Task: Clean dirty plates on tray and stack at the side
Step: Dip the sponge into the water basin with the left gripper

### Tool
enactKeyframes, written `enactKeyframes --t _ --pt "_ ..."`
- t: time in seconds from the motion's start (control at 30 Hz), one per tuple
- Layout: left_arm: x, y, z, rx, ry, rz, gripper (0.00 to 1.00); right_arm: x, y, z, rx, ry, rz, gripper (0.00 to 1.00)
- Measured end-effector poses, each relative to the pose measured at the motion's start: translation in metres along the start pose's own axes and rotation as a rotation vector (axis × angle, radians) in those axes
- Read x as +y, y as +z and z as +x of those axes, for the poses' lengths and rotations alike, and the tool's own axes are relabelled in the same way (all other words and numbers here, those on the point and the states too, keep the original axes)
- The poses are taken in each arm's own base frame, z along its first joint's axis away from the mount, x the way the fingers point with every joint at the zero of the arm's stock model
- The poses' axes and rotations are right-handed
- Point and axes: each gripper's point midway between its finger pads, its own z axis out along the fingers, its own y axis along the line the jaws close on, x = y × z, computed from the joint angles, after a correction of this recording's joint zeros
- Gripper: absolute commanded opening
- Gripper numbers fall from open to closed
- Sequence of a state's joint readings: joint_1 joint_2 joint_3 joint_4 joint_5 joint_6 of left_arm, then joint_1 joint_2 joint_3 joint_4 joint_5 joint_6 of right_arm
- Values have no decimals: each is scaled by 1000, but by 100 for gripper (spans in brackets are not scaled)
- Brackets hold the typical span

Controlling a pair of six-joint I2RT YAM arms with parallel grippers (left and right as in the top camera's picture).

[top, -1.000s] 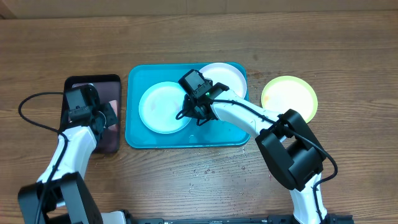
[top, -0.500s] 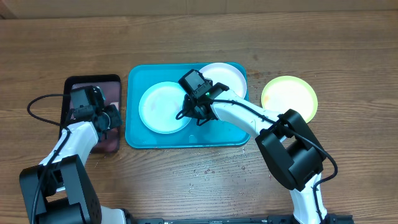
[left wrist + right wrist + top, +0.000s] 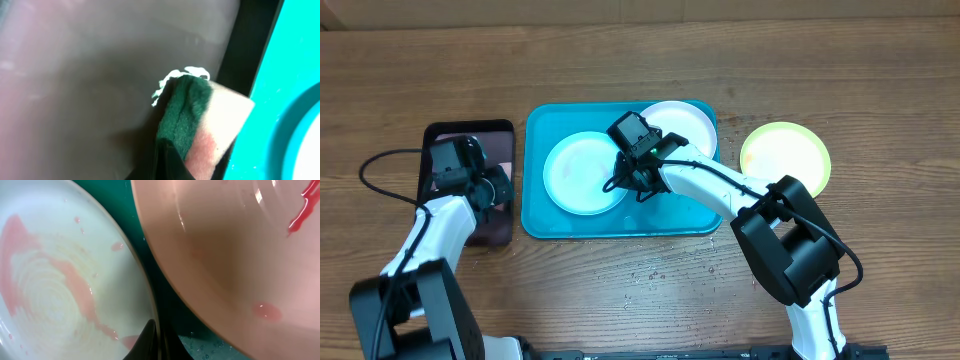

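Note:
The teal tray [image 3: 620, 222] holds the light blue plate [image 3: 575, 172] on its left and the white plate [image 3: 685, 122] at its back right. The yellow-green plate [image 3: 785, 158] lies on the bare wood to the right of the tray. My right gripper [image 3: 626, 180] is shut on the right rim of the light blue plate [image 3: 60, 290], which bears a pink smear; the white plate [image 3: 240, 245] beside it has red smears. My left gripper [image 3: 492, 190] is shut on a green and pale sponge [image 3: 200, 120] with a pink stain and some foam.
The sponge sits over the small black-rimmed tray [image 3: 470, 126] with a pinkish inside [image 3: 100, 75], left of the teal tray's rim [image 3: 280, 100]. Water drops lie on the wood [image 3: 645, 275] in front of the teal tray.
My left gripper with the sponge has shifted slightly over the black-rimmed tray. The right arm and the plates have not moved.

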State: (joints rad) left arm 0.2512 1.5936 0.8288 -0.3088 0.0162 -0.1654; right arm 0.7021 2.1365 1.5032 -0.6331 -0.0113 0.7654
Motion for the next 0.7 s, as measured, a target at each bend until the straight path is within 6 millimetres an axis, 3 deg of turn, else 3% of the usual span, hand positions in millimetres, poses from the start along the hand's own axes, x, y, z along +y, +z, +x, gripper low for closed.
enactKeyframes --t 0.3,0.6,0.63,0.7 --pt "22 -45 -48 -134 -7 -159 4 0 0 0 0 0 0 4" --pt "35 -43 -32 -66 1 -229 4 0 0 0 1 0 0 4" --pt "36 -43 -30 -59 1 -232 7 0 0 0 1 0 1 4" --pt "37 -40 -27 -47 3 -242 21 0 0 0 1 0 0 4"
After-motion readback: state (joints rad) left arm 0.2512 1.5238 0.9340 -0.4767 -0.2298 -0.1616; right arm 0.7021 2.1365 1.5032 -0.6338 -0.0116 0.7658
